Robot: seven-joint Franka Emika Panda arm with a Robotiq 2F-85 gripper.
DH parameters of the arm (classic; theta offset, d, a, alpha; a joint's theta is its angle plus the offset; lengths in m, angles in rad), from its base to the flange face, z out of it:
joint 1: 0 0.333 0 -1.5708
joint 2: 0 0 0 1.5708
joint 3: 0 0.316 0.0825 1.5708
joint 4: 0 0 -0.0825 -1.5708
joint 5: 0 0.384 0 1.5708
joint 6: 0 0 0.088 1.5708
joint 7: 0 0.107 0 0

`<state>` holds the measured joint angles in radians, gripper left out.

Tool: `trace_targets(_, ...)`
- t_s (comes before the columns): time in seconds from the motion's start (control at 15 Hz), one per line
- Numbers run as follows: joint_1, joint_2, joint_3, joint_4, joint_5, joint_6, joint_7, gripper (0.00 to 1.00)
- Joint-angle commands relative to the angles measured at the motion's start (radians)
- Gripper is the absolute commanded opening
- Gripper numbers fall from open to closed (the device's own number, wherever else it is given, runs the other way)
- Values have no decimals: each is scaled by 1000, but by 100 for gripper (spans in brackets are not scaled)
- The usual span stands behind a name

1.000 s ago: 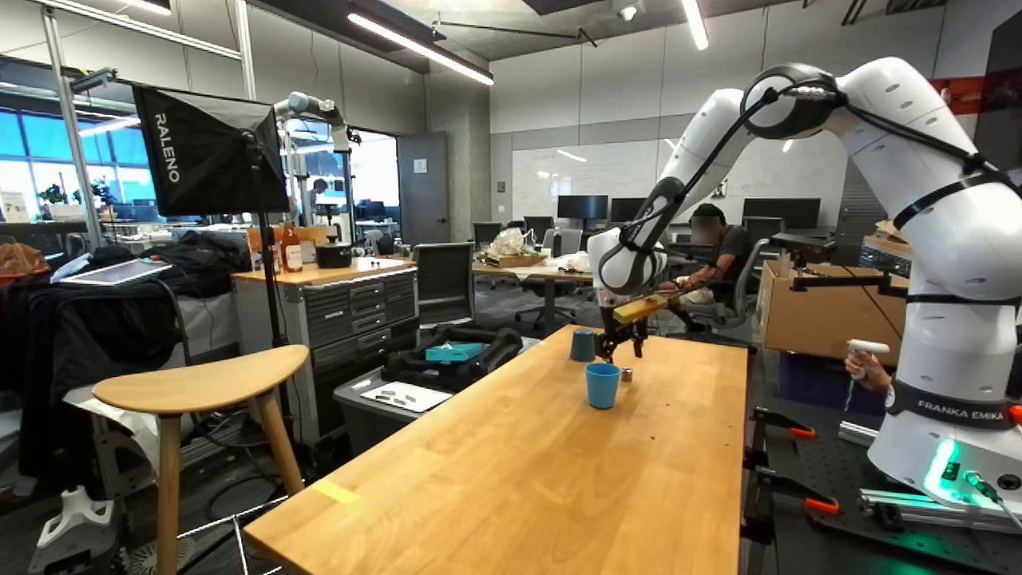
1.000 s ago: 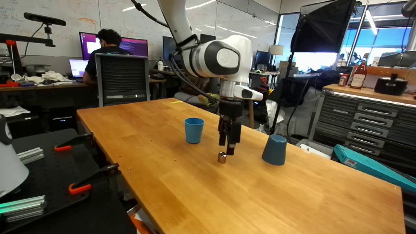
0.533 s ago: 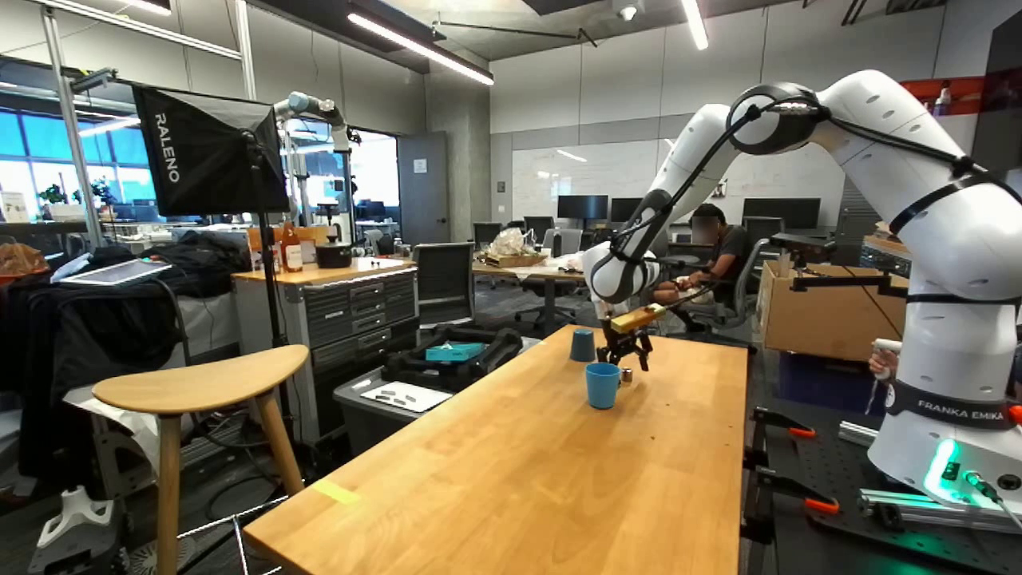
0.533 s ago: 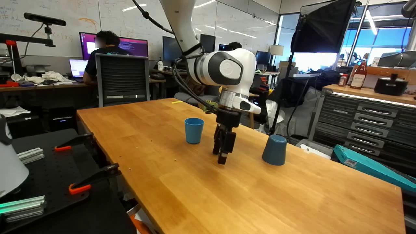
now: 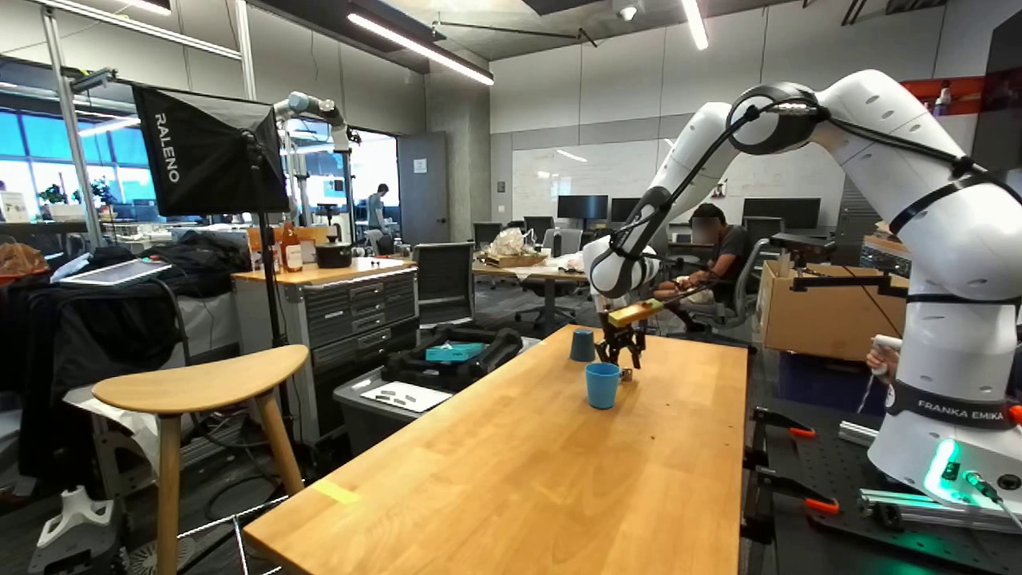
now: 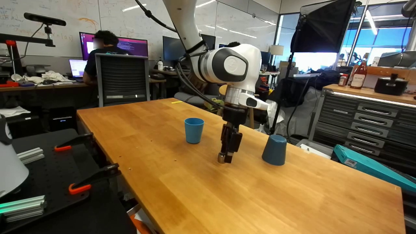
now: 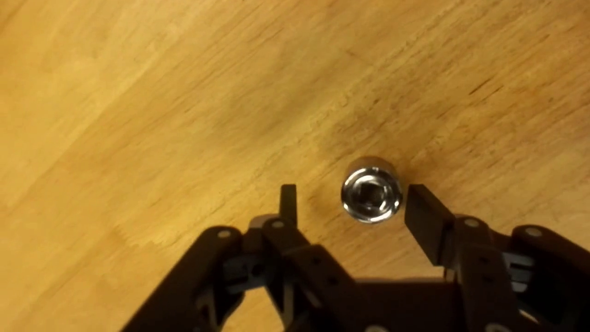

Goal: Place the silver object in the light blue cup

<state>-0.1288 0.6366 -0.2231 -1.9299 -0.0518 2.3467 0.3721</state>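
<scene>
Wrist view: the silver object (image 7: 371, 197) is standing right of the frame's centre on the wooden table (image 7: 161, 115), the parted jaws of the gripper (image 7: 351, 199) flanking it, the frame-right one just beside it. In an exterior view, the light blue cup (image 6: 194, 131) is standing upright near mid-frame; a darker blue cup (image 6: 274, 151) is resting upside down farther right.

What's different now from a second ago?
The gripper has come down, its open fingers now straddling the silver object; nothing has been gripped or let go. A standing person has come into view in the background. The silver object, the light blue cup and the darker upside-down cup stayed where they were.
</scene>
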Motion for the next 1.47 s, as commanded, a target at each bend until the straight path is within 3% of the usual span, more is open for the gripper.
trace_targets(0.0, -21, 7, 6, 22, 33, -12, -41, 34)
trace_targets(0.13, -52, 5, 24, 21, 69, -43, -74, 16)
trace_targets(0.27, -86, 9, 39, 29, 121, -90, -116, 6)
trace_targets(0.67, -136, -62, 47, 33, 206, -238, -208, 8)
trace_targets(1.07, -114, -285, 91, -53, 255, -231, -320, 8)
trace_targets(1.4, -84, -317, 156, -43, 364, -273, -386, 8)
